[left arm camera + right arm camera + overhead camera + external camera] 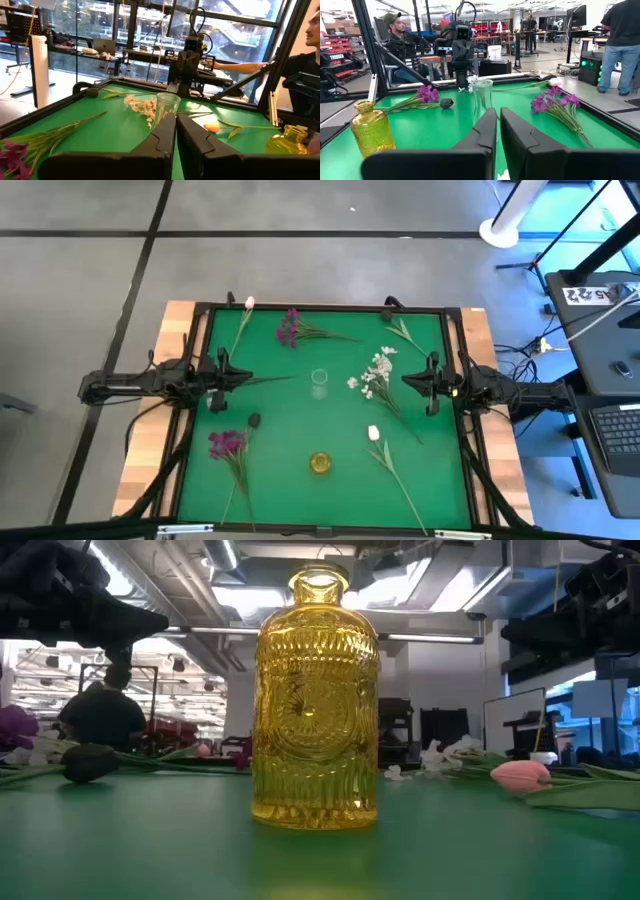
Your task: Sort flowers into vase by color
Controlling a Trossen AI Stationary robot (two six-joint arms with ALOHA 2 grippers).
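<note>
Flowers are lying scattered on the green table [300,420]. The white spray [377,372] is sitting just beside the right gripper [408,380], stem slanting toward the right edge. Both grippers are resting pinched closed, holding nothing; left gripper [243,379].

A flat green felt table surface [300,420] is filling the middle of the high view, edged by a black frame with pale wood showing at its sides. A yellow glass vase [317,700] embossed with ribs and a sunburst medallion is glowing at the low view's centre. A clear glass vase [319,379] is standing mid-frame overhead. Magenta-purple flower clusters [227,444] on green stems are lying at lower left, a white blossom spray [375,372] right of centre, and a pale pink bud [520,775] at the low view's right.
</note>
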